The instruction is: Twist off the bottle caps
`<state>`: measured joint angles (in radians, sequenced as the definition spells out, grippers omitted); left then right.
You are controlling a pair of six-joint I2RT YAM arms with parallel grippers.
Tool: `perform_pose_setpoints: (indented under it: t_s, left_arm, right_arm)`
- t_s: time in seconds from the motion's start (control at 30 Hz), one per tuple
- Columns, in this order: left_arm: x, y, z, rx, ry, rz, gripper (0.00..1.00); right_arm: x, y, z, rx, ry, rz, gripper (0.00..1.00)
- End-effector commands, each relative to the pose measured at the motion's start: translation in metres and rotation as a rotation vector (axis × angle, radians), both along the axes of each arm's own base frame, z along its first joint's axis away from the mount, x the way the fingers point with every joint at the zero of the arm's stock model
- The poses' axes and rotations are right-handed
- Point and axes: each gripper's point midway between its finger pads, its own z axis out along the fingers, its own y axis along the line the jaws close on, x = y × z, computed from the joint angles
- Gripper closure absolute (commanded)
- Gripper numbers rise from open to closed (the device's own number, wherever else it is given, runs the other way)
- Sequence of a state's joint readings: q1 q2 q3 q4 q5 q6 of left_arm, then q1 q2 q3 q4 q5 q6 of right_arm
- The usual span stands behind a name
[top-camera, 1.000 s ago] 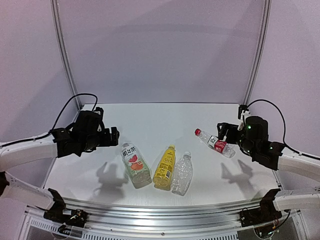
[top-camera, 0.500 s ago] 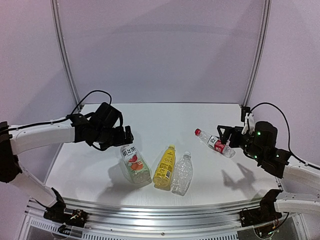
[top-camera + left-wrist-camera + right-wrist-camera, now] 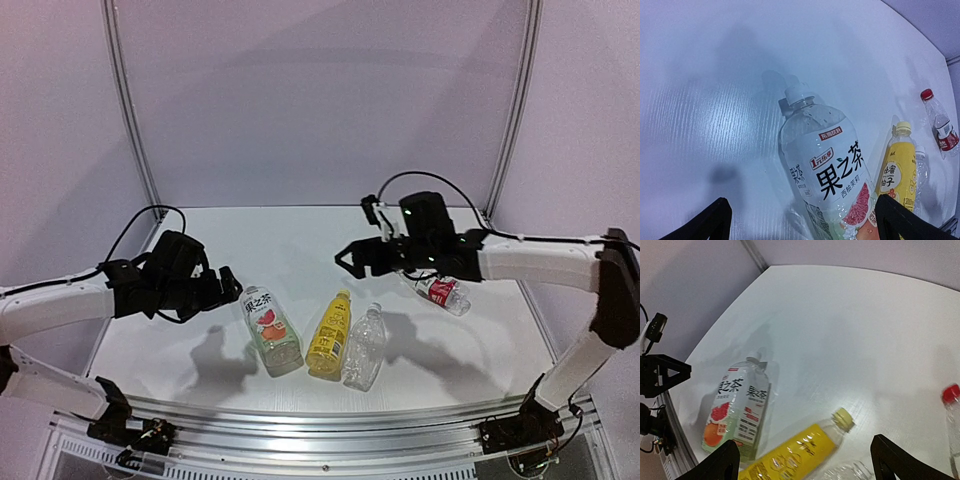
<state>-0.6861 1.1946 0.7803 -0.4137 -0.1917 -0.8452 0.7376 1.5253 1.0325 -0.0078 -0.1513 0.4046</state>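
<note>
Left claw (image 3: 228, 288): spread wide, empty, just left of the fruit-label bottle (image 3: 270, 332) and its white cap (image 3: 799, 92). Right claw (image 3: 348, 262): spread wide, empty, above the yellow bottle (image 3: 329, 338). Bottles: four, lying centre-frame, with the red-label bottle (image 3: 441, 291) apart at right.

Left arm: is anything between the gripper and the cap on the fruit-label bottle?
Nothing visible. The left gripper, open, hangs just left of the cap of the fruit-label bottle. Only bare table shows between them.
</note>
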Motion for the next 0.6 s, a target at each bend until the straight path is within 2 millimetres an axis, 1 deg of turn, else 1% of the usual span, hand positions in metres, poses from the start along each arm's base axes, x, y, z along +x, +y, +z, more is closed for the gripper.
perform_pose_setpoints:
  t_s: [0.0,0.03,0.07,0.1,0.13,0.23,0.27,0.3,0.4,0.47,0.57]
  left_arm:
    - [0.007,0.0,-0.004,-0.108,-0.026,0.012,0.01]
    - [0.009,0.001,-0.006,-0.122,-0.029,0.01,0.01]
    - [0.01,0.001,-0.009,-0.134,-0.032,0.013,0.01]
    - [0.01,0.0,-0.011,-0.148,-0.034,0.012,0.01]
    - [0.012,-0.001,-0.012,-0.166,-0.039,0.008,0.01]
    - [0.017,-0.009,-0.013,-0.21,-0.04,-0.014,0.01]
    - [0.019,-0.012,-0.014,-0.208,-0.03,-0.018,0.01]
    - [0.021,-0.016,-0.012,-0.211,-0.025,-0.032,0.01]
    - [0.025,-0.029,-0.019,-0.238,0.029,-0.043,0.01]
    - [0.024,-0.037,-0.028,-0.283,0.081,-0.017,0.01]
    - [0.014,-0.045,-0.046,-0.323,0.139,0.017,0.01]
  right_arm:
    - [-0.003,0.061,-0.037,-0.093,0.121,0.168,0.08]
    - [-0.001,0.071,-0.032,-0.09,0.104,0.184,0.07]
    - [0.002,0.079,-0.037,-0.096,0.113,0.196,0.07]
    - [0.005,0.086,-0.047,-0.098,0.141,0.202,0.07]
    - [0.006,0.093,-0.052,-0.089,0.159,0.214,0.07]
    - [0.003,0.109,-0.077,-0.078,0.242,0.272,0.09]
    - [0.002,0.113,-0.082,-0.073,0.262,0.288,0.11]
    - [0.001,0.116,-0.083,-0.065,0.271,0.3,0.12]
    - [-0.004,0.117,-0.08,-0.042,0.283,0.314,0.13]
    - [-0.007,0.116,-0.079,-0.03,0.283,0.318,0.16]
    - [-0.017,0.121,-0.086,0.012,0.333,0.354,0.21]
